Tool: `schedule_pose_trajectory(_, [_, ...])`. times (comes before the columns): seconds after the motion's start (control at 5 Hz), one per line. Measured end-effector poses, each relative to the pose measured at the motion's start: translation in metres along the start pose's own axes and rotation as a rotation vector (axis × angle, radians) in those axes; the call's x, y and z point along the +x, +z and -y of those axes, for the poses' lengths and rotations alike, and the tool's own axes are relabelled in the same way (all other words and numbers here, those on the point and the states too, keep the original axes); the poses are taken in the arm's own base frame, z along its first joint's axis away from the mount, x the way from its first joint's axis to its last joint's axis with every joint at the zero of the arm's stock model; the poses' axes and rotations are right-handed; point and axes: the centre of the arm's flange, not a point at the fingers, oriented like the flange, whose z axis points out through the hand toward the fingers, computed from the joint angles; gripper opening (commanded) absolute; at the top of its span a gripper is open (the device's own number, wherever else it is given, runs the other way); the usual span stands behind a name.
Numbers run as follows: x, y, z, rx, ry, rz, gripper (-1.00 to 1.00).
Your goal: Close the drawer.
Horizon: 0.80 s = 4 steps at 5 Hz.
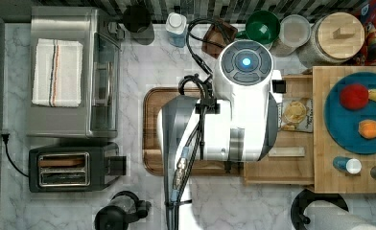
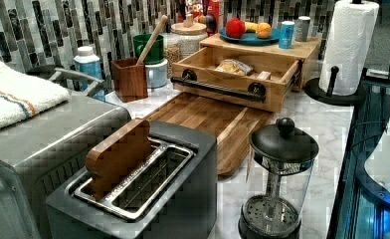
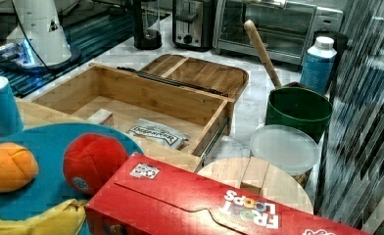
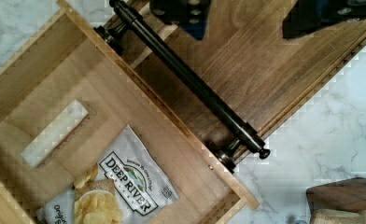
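Light wood marks out the drawer (image 2: 235,74), which stands pulled well out from under the butcher-block slab (image 2: 262,46) at the far right of the left view, its front panel overhanging the far end of the dark cutting board (image 2: 210,122) on the marble desk (image 2: 327,129). A black bar handle (image 4: 190,81) runs across the front panel on two round mounts. Inside lie a bag of chips (image 4: 118,186) and a small pale block (image 4: 55,133), both resting flat on the plywood bottom. In the wrist view the hand (image 4: 246,16) hangs above the cutting board just outside the handle, with two dark fingertips (image 4: 181,11) spread apart and nothing between them, so it is released and touching neither the bar nor the panel. In the top view the arm (image 1: 224,120) reaches over the board and covers the drawer's left edge. The closing step looks not yet begun: the drawer is fully open and the hand appears to be lining up on its front. The next move likely calls for lowering to the level of the panel or bar, making contact squarely near the middle, and pushing straight along the slides toward the slab. An off-centre push might skew the drawer on its runners and jam it.
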Motion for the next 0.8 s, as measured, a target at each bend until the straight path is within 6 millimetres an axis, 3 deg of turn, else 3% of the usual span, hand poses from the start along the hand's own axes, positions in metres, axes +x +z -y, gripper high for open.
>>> schedule_pose_trajectory(0.2, [0.000,0.003,-0.001,-0.002,0.001,0.002,-1.00])
schedule_pose_trajectory(0.4, [-0.001,0.008,-0.002,-0.009,0.000,0.011,1.00])
schedule_pose_trajectory(0.6, [0.006,0.016,0.001,0.045,-0.001,-0.060,1.00])
schedule_pose_trajectory(0.8, [0.004,0.032,-0.001,0.040,-0.114,-0.053,1.00])
